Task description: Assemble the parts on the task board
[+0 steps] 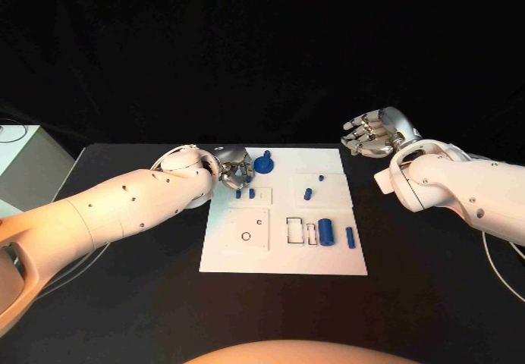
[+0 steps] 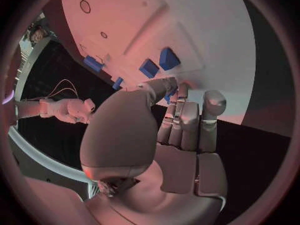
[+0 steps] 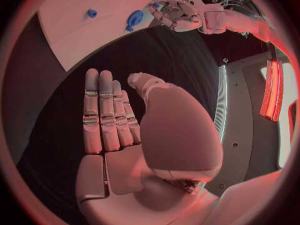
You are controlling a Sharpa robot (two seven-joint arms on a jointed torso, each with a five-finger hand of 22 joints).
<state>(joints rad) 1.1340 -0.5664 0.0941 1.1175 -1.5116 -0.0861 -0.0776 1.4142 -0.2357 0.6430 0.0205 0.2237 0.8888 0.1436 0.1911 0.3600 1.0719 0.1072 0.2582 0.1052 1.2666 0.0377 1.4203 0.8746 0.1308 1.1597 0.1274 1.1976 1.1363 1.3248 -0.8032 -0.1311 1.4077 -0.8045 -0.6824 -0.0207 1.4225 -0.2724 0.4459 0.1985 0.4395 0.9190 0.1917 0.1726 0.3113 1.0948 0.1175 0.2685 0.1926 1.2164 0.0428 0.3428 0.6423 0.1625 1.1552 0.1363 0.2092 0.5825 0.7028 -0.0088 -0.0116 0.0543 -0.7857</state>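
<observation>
Hovering over the far-left corner region of the white rectangular task board point(image 1: 282, 250), the left robot hand point(image 1: 232, 168) sits low at the board's left edge, fingers curled in, just beside a blue round-headed plastic part point(image 1: 262, 162) standing near the board's far edge; whether those fingers actually grip anything, I cannot tell. From the left wrist view the left robot hand's fingers point(image 2: 187, 120) reach toward two small blue block parts point(image 2: 159, 63) on the board. Over on the other side, the right robot hand point(image 1: 378, 133) hangs above the black desk point(image 1: 131, 303), well apart from the board, fingers partly curled and close together, holding nothing. On the board's near half, a blue cylinder part point(image 1: 326, 232) lies beside a slimmer blue rod part point(image 1: 350, 237).
</observation>
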